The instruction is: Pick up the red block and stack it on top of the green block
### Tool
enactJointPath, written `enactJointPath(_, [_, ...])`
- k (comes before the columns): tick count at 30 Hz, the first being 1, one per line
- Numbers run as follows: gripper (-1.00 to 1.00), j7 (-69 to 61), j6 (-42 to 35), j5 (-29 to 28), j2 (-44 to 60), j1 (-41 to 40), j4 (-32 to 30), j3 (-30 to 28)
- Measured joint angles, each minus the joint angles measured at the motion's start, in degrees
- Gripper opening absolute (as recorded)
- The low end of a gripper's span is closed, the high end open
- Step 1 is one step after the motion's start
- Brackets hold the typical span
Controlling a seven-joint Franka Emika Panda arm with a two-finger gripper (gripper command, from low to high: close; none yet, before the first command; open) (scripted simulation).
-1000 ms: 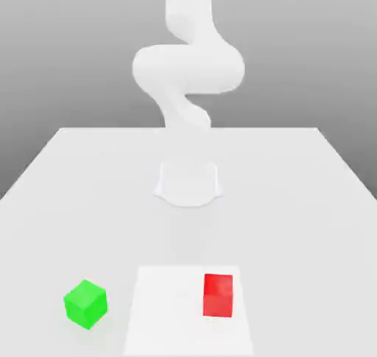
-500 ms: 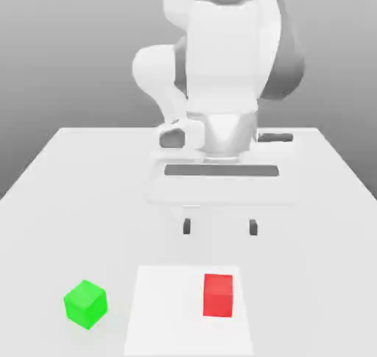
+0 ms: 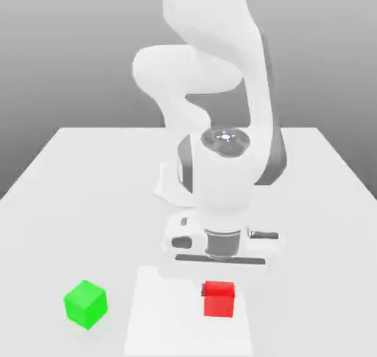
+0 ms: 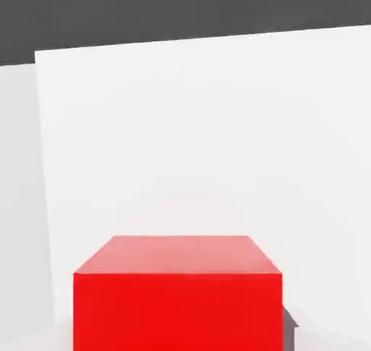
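On the near side of the table (image 3: 44, 238), toward the exterior view's left, the green block (image 3: 86, 304) is seen, set at an angle with one edge turned to the near side. It is untouched, its top is bare, and it is well apart from the gripper. Nothing has been stacked there, so the goal of the task is unmet.

To the right of it, a pale square (image 3: 162, 311) is laid on the near part of the table. On the right half of that square the red block (image 3: 219, 304) is found, upright and squared to the gripper (image 3: 219, 290), which has been lowered over it from the far side. The block appears to be gripped: it is flanked by the fingers, and a dark pad (image 4: 289, 329) is seen in the hand view right against its side. No lift can be made out; the block seems to be resting on the square.

By this reading, the reach and the grasp have been done, or all but done. The lift, the carry toward the exterior view's left, the alignment over the green block, the lowering and the release are left. Since the green block is turned relative to the red one, some rotation of the wrist may be needed if the faces are to be matched.
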Motion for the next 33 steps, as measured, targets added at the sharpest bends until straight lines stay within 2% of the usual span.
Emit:
enactJointPath(7, [-1.00, -2.30, -9.80, 3.10, -11.41, -1.10, -1.59, 1.27])
enactJointPath(16, [-1.00, -3.36, -18.41, 4.59, -13.86, -20.52, 4.56, -7.84])
enactJointPath(21, [-1.00, -4.70, -11.70, 6.45, -5.90, -22.06, 5.78, -7.36])
enactJointPath(22, [1.00, -4.96, -10.07, 6.82, -4.17, -22.24, 5.87, -7.11])
enactJointPath(28, [1.00, -5.10, -9.26, 7.01, -3.30, -22.34, 5.91, -6.99])
enactJointPath(33, [1.00, -3.82, -16.42, 5.23, -10.82, -22.10, 5.58, -7.58])
